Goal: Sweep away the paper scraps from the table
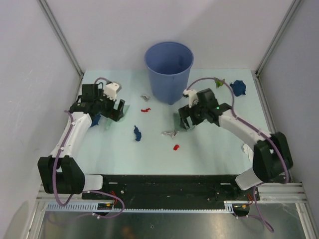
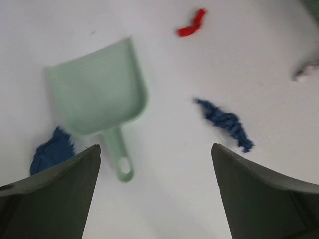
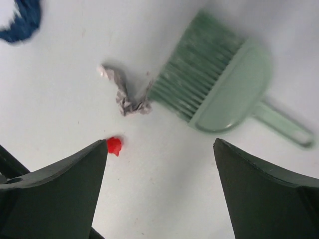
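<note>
Paper scraps lie scattered on the pale table (image 1: 209, 154): a dark blue one (image 1: 137, 133), two red ones (image 1: 145, 110) (image 1: 176, 147), and a grey one (image 1: 170, 133). My left gripper (image 1: 113, 113) is open and empty above a mint-green dustpan (image 2: 99, 87). In the left wrist view my left gripper (image 2: 155, 149) hangs over the dustpan's handle, with a blue scrap (image 2: 224, 122) to its right and a red scrap (image 2: 192, 24) far ahead. My right gripper (image 1: 185, 122) is open and empty over a mint-green brush (image 3: 219, 92). In the right wrist view my right gripper (image 3: 160, 144) has a grey scrap (image 3: 124, 94) and a red scrap (image 3: 114, 145) on its left.
A tall blue bucket (image 1: 168, 69) stands at the back middle. More scraps lie apart: blue (image 1: 239, 87) and green (image 1: 219, 82) at the back right, grey (image 1: 145, 97) by the bucket, blue (image 1: 94, 119) under the left arm, white (image 1: 246, 149) by the right arm. Grey walls enclose three sides.
</note>
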Controlling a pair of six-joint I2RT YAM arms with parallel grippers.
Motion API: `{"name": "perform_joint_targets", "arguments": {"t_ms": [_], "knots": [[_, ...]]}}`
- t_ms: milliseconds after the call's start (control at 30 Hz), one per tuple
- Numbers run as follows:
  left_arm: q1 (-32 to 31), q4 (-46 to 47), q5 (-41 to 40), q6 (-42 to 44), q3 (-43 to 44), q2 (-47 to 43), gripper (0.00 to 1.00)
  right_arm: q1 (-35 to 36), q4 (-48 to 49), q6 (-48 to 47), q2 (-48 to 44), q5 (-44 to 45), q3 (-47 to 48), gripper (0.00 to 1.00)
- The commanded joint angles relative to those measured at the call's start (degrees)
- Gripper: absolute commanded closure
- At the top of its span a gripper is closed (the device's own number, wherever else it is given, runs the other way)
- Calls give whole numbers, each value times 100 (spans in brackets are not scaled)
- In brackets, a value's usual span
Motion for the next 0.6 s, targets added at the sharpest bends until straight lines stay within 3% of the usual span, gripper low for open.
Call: {"name": "perform_joint_targets", "arguments": {"t_ms": [0, 133, 367, 467, 567], "knots": [[-835, -272, 462, 753, 313, -176, 4, -671, 411, 590, -947, 301, -213, 3], [-1627, -448, 321, 911, 708, -71, 4, -1391, 710, 1336, -1553, 802, -713, 0], [-3297, -694, 383, 1438, 1236, 298, 3, -2789, 1386, 2225, -2765, 698, -1961, 0], [-4227, -694, 461, 2156, 1456, 876, 2, -3116, 1703, 2323, -3171, 654, -2410, 0], [-4633, -694, 645, 2738, 1851, 1587, 2, -3240, 1783, 2227, -3304, 514, -2586, 0]]}}
